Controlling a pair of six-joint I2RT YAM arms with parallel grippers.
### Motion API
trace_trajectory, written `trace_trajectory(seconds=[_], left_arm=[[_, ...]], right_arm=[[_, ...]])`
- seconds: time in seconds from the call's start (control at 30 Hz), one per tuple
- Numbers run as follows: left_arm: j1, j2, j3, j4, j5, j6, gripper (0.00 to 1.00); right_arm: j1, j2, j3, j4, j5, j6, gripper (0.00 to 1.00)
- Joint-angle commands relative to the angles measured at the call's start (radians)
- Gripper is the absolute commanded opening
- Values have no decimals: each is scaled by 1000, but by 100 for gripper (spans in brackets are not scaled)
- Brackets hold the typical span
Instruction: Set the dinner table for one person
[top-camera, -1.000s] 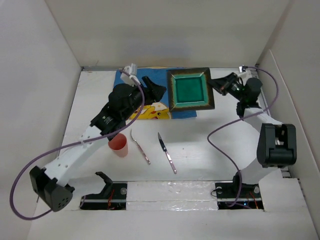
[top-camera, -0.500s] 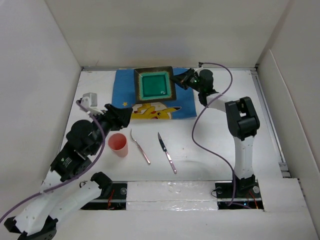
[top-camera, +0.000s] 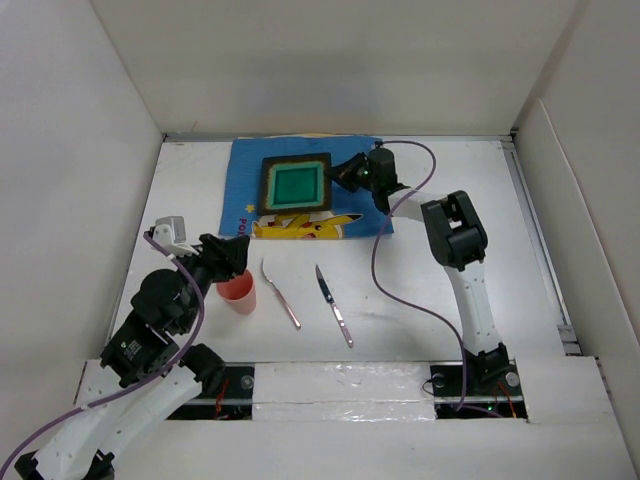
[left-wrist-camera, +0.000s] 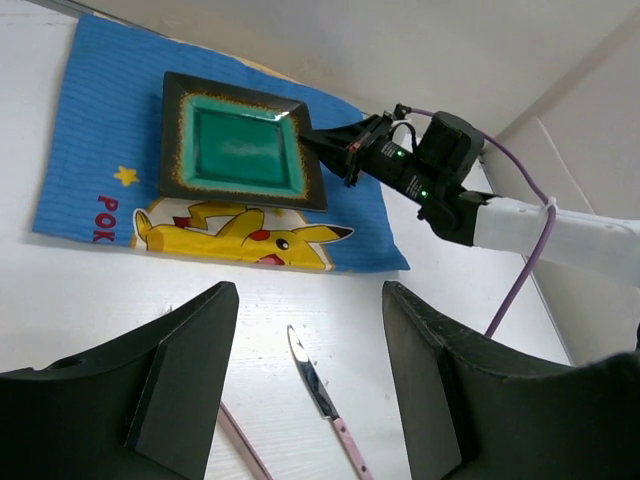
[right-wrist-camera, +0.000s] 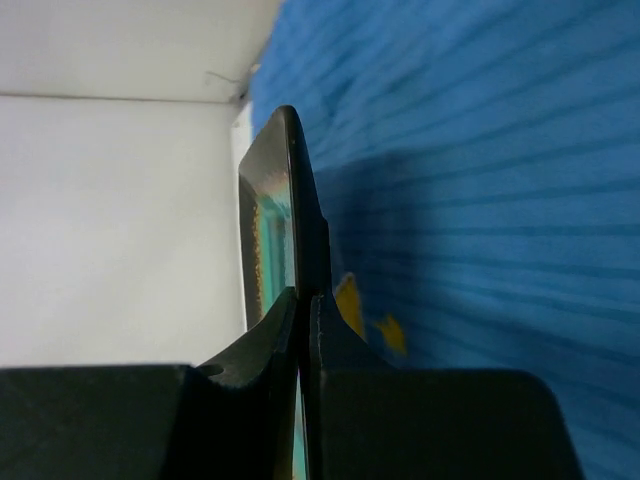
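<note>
Two fingers of the right gripper (top-camera: 347, 172) clamp the right rim of the green plate (top-camera: 295, 185), which is held just above the blue placemat (top-camera: 248, 165) at the far side of the white table (top-camera: 420, 290). We see the left gripper (left-wrist-camera: 308, 292) spread wide and empty near the pink cup (top-camera: 240, 292).

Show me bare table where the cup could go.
The dinner table is bare right of the right arm and left of the placemat. A cable crosses between knife and right arm. Crowded: cup, spoon, knife and left gripper.
</note>
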Motion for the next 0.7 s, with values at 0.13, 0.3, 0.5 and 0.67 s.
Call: trace_trajectory(seconds=[0.13, 0.3, 0.5, 0.67], left_arm=[[3, 25, 6, 46, 6, 47, 57], [3, 23, 6, 56, 9, 53, 57], [3, 29, 6, 53, 6, 54, 57], [3, 29, 6, 56, 8, 56, 57]], right_arm=[[-9, -24, 118, 89, -33, 30, 0], [-29, 35, 169, 8, -82, 13, 0], [-38, 38, 144, -12, -94, 6, 15], [-47, -10, 116, -113, -78, -78, 40]])
